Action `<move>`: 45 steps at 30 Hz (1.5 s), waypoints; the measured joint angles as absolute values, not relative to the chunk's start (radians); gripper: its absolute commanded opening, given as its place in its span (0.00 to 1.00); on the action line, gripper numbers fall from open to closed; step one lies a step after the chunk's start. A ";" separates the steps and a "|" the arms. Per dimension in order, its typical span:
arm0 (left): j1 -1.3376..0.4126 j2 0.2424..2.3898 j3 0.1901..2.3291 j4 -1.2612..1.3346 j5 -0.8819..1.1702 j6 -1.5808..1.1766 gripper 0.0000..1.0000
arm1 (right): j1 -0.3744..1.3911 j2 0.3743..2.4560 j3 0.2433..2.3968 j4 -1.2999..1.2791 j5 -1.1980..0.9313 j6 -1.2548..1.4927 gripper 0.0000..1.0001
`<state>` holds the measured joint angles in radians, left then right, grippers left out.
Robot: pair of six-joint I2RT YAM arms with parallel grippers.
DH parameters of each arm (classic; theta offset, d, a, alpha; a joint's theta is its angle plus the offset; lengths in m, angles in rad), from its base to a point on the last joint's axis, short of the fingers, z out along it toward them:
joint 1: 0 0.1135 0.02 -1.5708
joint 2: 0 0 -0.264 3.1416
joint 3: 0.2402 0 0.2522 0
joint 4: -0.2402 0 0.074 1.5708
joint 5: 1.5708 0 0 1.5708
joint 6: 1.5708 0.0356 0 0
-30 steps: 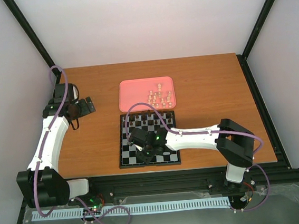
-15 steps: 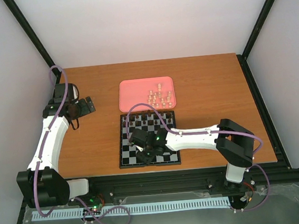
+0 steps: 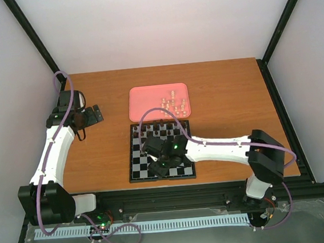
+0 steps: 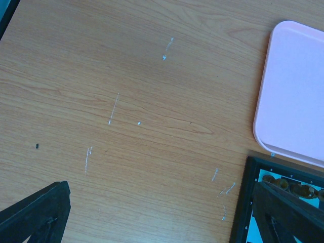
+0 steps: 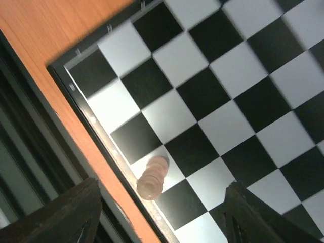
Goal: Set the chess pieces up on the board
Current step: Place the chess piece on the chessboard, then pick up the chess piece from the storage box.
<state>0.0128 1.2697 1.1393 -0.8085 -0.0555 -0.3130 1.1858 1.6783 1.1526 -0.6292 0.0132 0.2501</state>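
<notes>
Right wrist: chess piece [image 5: 152,179] upright on board [image 5: 228,101]

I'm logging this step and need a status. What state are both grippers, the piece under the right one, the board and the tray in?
left gripper: open, empty, over bare table.
right gripper: open, straddling the cream piece, not gripping.
cream piece: standing on a white edge square.
board: dark pieces on far rows.
pink tray: holds loose cream pieces.

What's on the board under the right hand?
One cream piece sits on a white edge-row square of the board, below the open right hand, untouched. In the overhead view the right arm covers neighbouring squares, so those can't be checked.
</notes>
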 measured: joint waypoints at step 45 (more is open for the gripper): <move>0.008 1.343 1.116 -0.838 -0.047 -0.314 1.00 | 0.550 2.399 2.245 -0.946 -0.118 0.128 0.32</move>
